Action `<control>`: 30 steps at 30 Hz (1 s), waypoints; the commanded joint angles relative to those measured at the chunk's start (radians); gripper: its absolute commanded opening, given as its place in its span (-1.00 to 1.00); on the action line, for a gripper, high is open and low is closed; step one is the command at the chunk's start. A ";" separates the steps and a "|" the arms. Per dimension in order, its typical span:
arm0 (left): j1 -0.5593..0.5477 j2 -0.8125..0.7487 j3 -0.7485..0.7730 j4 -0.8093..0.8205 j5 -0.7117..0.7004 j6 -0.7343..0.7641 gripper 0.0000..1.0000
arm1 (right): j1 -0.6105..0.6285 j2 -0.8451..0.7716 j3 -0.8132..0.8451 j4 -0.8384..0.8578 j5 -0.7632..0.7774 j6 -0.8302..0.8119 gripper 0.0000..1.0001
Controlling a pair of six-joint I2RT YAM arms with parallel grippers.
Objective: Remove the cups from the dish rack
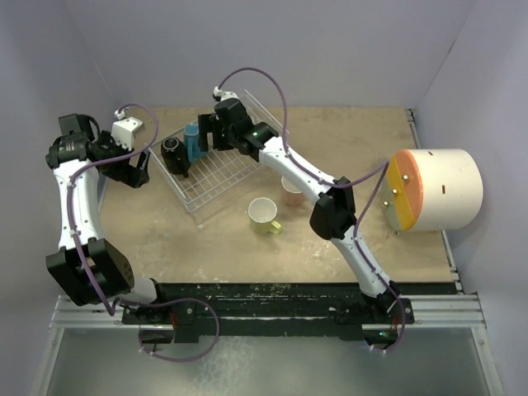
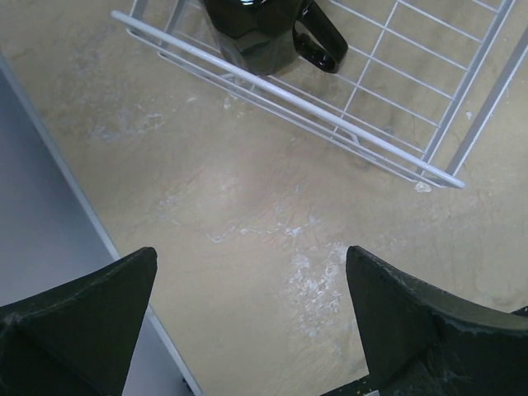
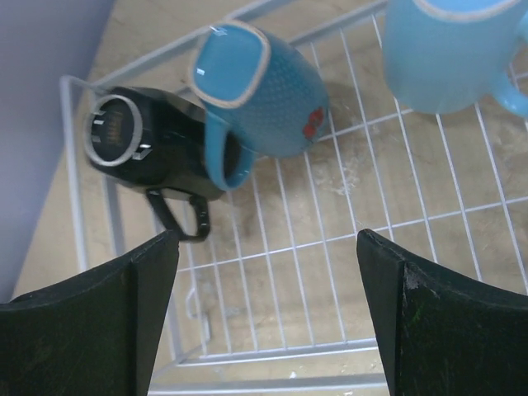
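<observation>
**A:** Cups nearest the arms, where are they?

**B:** The yellow-green cup (image 1: pixel 264 216) stands upright on the desk (image 1: pixel 165 239). The pink cup (image 1: pixel 290 195) is just behind it, half hidden by the right arm. Both are outside the dish rack (image 1: pixel 206 194), so I judge these two as unloaded.

**A:** And inside the rack?

**B:** Three cups remain. The black cup (image 3: pixel 153 148) is at the left end. A blue cup (image 3: pixel 264 95) touches it, and its handle is against the black side. A second blue cup (image 3: pixel 450 49) sits apart, further along the grid. I cannot tell if they are upright or turned over.

**A:** The pincers?

**B:** The left pincer (image 2: pixel 249 276) is released and empty. It is over bare desk just beside the rack's edge, I think to be ready for the black cup. The right pincer (image 3: pixel 268 247) is also spread wide with nothing between. It hangs above the grid, probably to take one blue cup.

**A:** Any writing?

**B:** The first blue cup carries a small red mark (image 3: pixel 312 122), too blurred to read. I find no legible letters elsewhere.
</observation>
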 commanded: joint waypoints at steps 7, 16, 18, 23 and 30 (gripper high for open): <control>0.000 -0.015 -0.036 0.051 0.141 -0.040 0.99 | -0.077 -0.073 -0.090 0.115 0.046 -0.181 0.82; -0.143 0.044 -0.116 0.154 0.107 -0.226 0.99 | -0.176 -0.054 -0.125 0.118 0.022 -0.286 0.84; -0.175 0.058 -0.127 0.186 0.070 -0.271 0.99 | -0.180 -0.041 -0.123 0.134 0.011 -0.315 0.83; -0.194 0.100 -0.155 0.252 -0.004 -0.334 0.67 | -0.194 -0.018 -0.101 0.143 -0.026 -0.340 0.82; -0.195 0.142 -0.174 0.322 -0.055 -0.367 0.28 | -0.201 -0.030 -0.142 0.185 -0.039 -0.377 0.82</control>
